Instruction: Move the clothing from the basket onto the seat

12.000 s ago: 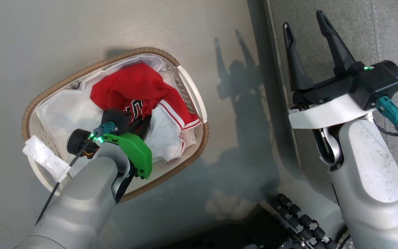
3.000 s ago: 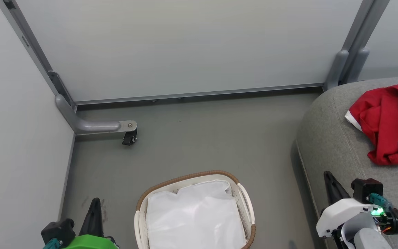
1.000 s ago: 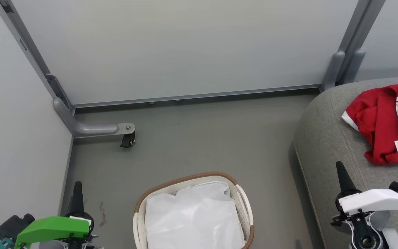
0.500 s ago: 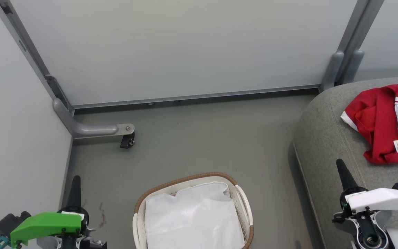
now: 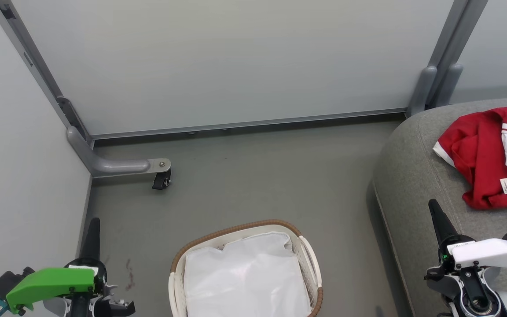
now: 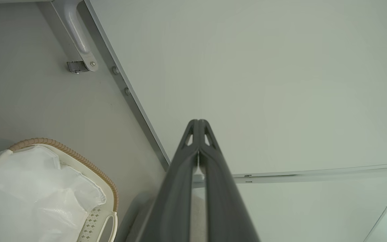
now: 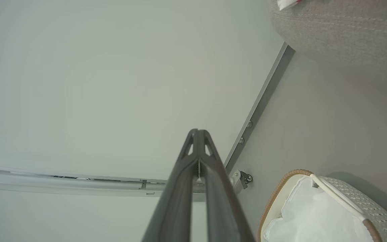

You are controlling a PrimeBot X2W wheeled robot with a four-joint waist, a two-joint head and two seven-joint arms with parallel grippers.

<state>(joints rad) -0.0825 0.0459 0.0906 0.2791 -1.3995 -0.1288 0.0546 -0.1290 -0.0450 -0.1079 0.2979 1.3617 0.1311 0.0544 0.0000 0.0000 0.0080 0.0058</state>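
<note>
Black-fingered left claw, closed and empty; white perforated plastic basket with brown woven rim, holding its white liner sheet; large grey fabric seat; right claw, closed, empty; red-and-white sports clothing, heaped on the seat. Likely light and limp; best pinched at a bunched fold.

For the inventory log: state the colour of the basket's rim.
Brown and woven; the basket rim shows best in the head view.
</note>
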